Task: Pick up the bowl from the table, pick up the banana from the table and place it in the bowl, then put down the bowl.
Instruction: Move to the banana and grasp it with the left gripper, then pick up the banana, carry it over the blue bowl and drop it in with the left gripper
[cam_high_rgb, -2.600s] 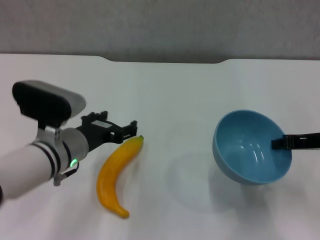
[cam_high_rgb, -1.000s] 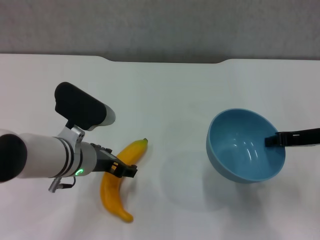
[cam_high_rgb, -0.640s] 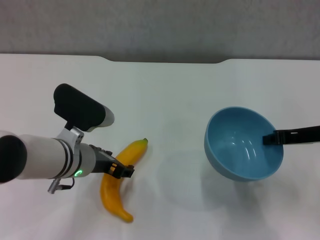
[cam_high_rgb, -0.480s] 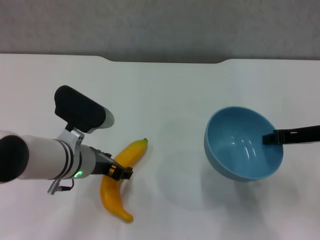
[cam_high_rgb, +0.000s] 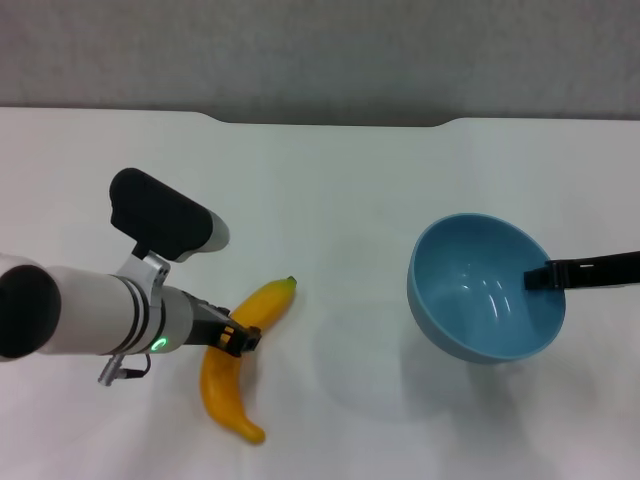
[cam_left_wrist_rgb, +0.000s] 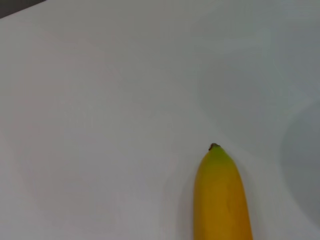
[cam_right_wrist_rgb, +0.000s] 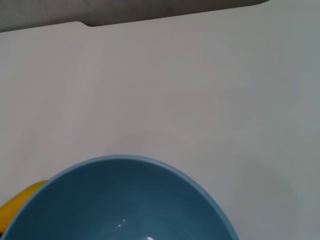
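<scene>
The yellow-orange banana (cam_high_rgb: 232, 385) lies on the white table (cam_high_rgb: 330, 190) at the front left, its green stem tip pointing to the rear right. My left gripper (cam_high_rgb: 238, 337) sits over the banana's middle, closing on it, and the banana rests on the table. The left wrist view shows the banana's stem end (cam_left_wrist_rgb: 220, 200). My right gripper (cam_high_rgb: 545, 277) is shut on the right rim of the light-blue bowl (cam_high_rgb: 487, 290) and holds it above the table, with its shadow below. The right wrist view shows the bowl (cam_right_wrist_rgb: 125, 200) and a bit of the banana (cam_right_wrist_rgb: 15, 205).
The table's dark notched rear edge (cam_high_rgb: 330, 122) runs along the back. Bare white tabletop lies between the banana and the bowl.
My left gripper came down from behind the banana onto its middle and its fingers drew in around it. The bowl drifted slightly left in my right gripper.
</scene>
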